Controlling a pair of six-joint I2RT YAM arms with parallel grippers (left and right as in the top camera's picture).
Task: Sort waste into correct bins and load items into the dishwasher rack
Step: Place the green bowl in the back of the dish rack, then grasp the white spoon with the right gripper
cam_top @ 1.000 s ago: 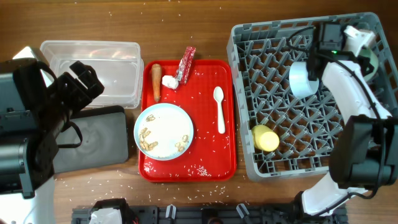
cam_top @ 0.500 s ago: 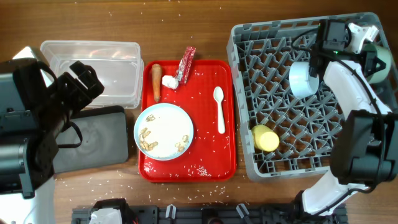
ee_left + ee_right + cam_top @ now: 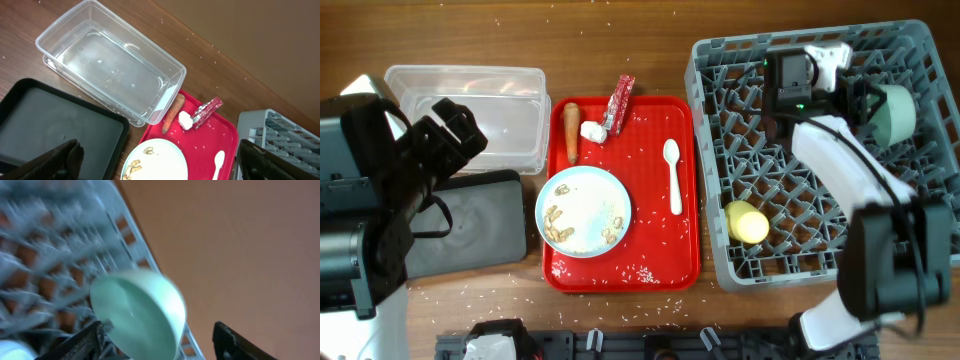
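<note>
The pale green bowl (image 3: 896, 112) stands on its edge in the far right corner of the grey dishwasher rack (image 3: 720, 150). My right gripper (image 3: 863, 100) is open just left of it; in the right wrist view the bowl (image 3: 135, 312) sits between and beyond the spread fingers (image 3: 82, 342), free of both. A yellow cup (image 3: 747, 222) lies in the rack. The plate (image 3: 585, 205) with tan scraps (image 3: 558, 226), the spoon (image 3: 673, 176), carrot (image 3: 571, 131), white wad (image 3: 592, 130) and wrapper (image 3: 619, 103) are on the red tray (image 3: 660, 255). My left gripper (image 3: 452, 128) hangs open above the clear tub (image 3: 470, 100).
The black tray (image 3: 470, 228) lies in front of the clear tub, left of the red tray. Rice grains (image 3: 645, 272) are scattered over the red tray and the wooden table. My right arm stretches across the rack's middle and covers part of it.
My right gripper has opened and let go of the green bowl, then swung left across the rack. The arm now covers the light blue bowl. The left arm has not moved.
</note>
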